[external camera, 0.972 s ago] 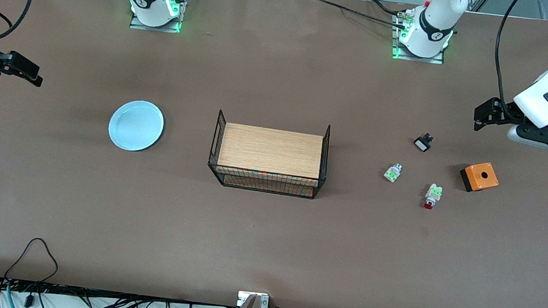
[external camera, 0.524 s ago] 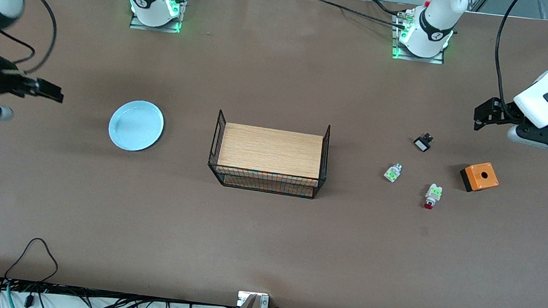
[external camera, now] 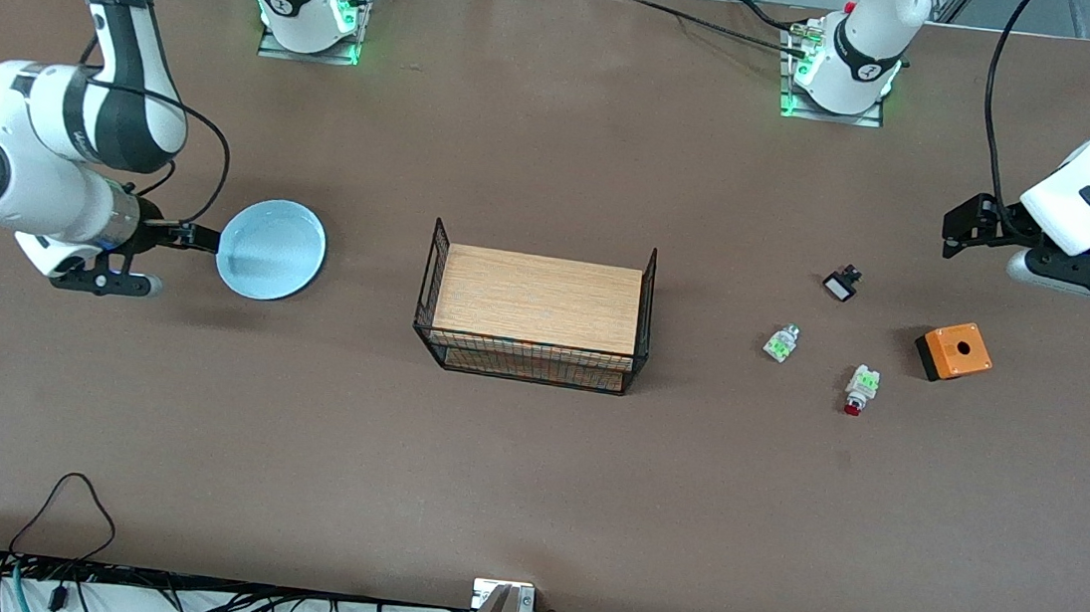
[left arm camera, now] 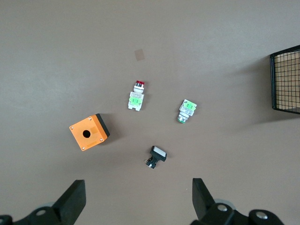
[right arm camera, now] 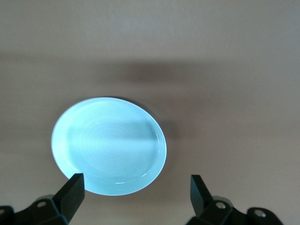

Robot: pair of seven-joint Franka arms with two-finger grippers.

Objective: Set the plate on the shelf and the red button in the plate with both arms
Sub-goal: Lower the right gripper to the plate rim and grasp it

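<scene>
- Right gripper is coming down toward the plate, still well above it, at the right arm's end of the table; fingers spread wide, holding nothing.
- Left gripper waits wide open and empty over bare table near the small parts.
- Red button lies on the table beside an orange box, nearer the camera.
- Risk: the glossy shallow rim could slip, or the plate be pushed away.
- No readable writing.

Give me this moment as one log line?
right gripper: open, descending toward plate | left gripper: open, waiting | red button: untouched on table
</scene>
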